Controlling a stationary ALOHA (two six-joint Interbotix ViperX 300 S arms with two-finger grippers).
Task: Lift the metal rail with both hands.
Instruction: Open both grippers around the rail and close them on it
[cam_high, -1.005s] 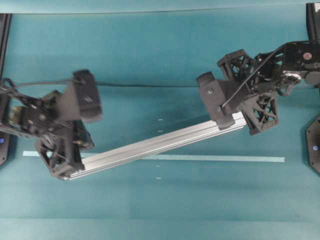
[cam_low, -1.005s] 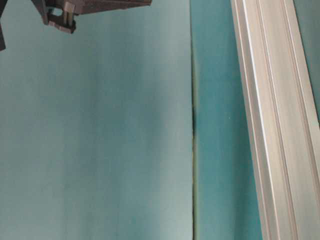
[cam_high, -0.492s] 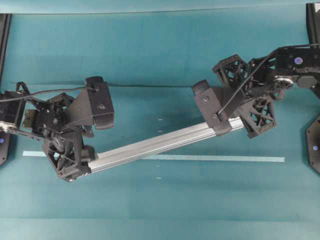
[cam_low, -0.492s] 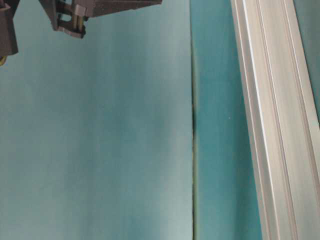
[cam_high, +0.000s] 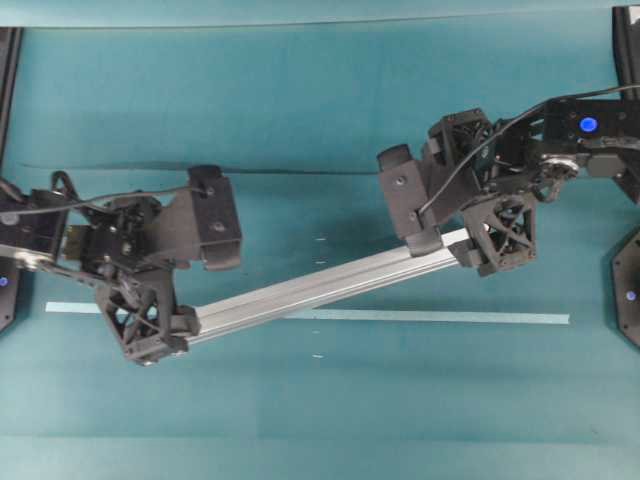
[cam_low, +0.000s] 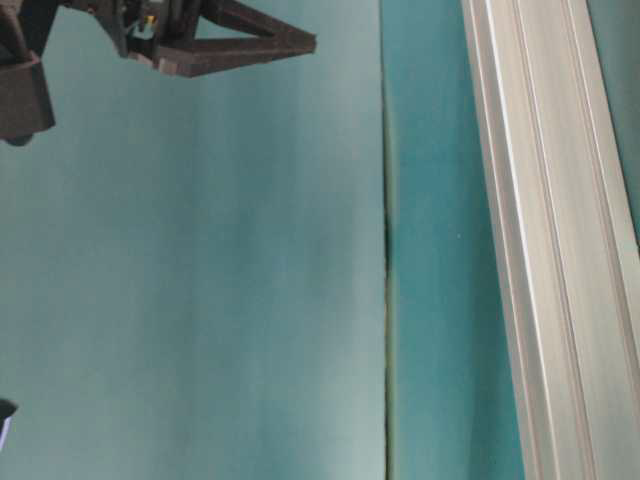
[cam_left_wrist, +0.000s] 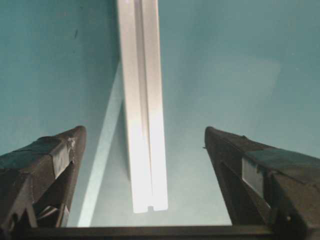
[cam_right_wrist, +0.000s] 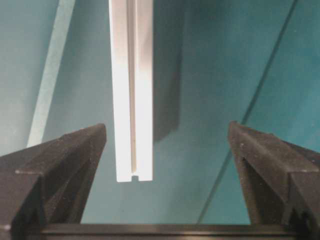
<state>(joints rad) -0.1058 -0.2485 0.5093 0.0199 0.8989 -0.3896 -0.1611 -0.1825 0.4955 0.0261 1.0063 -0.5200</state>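
Left wrist view: rail (cam_left_wrist: 142, 125) end apparently clear between spread tool (cam_left_wrist: 145, 150) fingers.

Teal table (cam_high: 300, 90); metal rail (cam_high: 320, 285) lying diagonally, crossing pale tape strip (cam_high: 450, 318).

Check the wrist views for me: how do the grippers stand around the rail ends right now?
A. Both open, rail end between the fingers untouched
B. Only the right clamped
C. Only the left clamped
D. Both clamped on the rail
A: the left gripper and the right gripper each stand wide open, with gaps on both sides of the metal rail.
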